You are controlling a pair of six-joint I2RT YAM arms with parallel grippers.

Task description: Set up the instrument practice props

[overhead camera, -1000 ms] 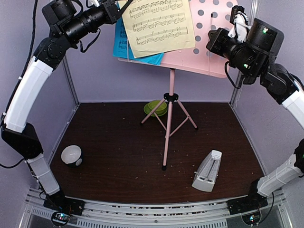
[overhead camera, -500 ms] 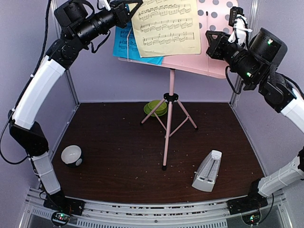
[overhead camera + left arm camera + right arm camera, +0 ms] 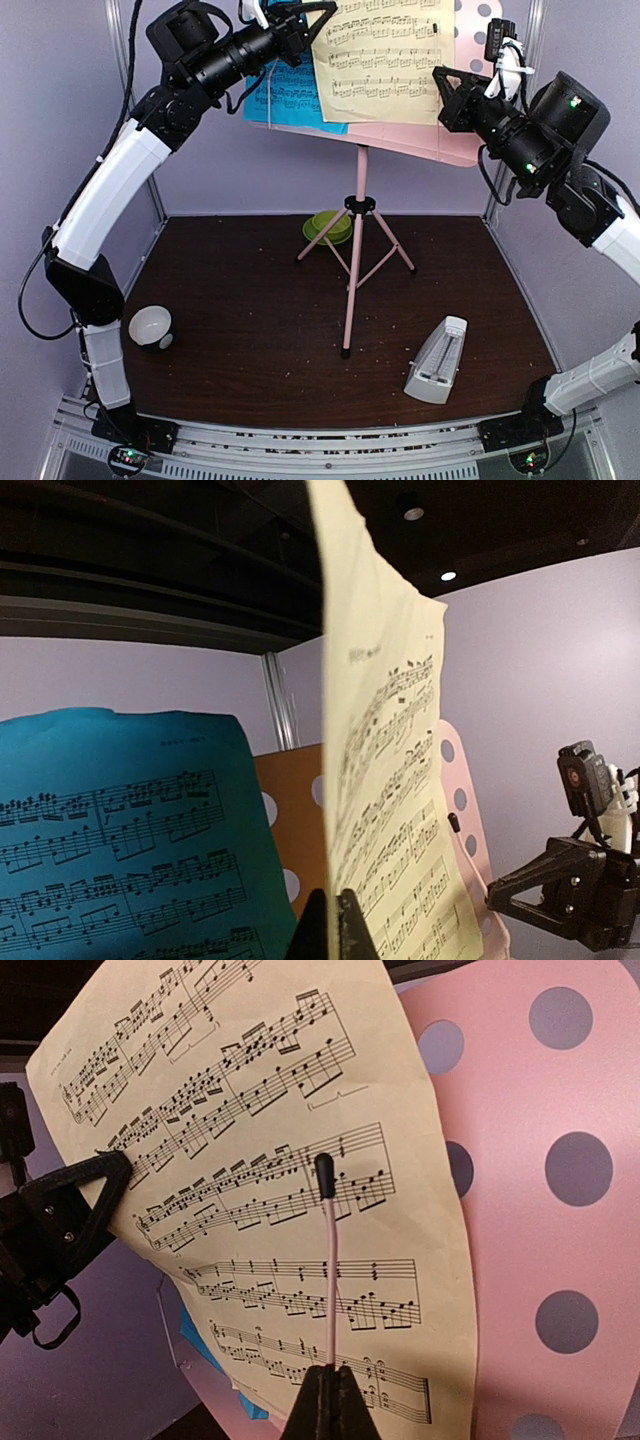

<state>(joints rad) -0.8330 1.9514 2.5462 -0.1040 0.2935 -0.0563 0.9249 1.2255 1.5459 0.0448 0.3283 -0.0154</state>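
The left hand (image 3: 305,22) pinches the pale-yellow music sheet (image 3: 385,55) by its left edge, upright against the pink stand's desk (image 3: 440,145). The right hand (image 3: 447,90), at the sheet's right, is closed on the page-holder rod (image 3: 328,1260) crossing its face.

In the top view both arms are built the same way: long white shells alternate with round black joints. The left arm (image 3: 108,195) has a thin black cable that loops out of its lower black joint toward 9 o'clock. The right arm (image 3: 545,130) shows small green lights on its thick black wrist block. On the 12 o'clock side of that block sit a white plug and a small black box. Each base, at 6 o'clock in this view, is black with a small lit board. The left end effector (image 3: 322,12) and the right end effector (image 3: 445,85) are black, with open triangular finger frames and narrow dark tips.
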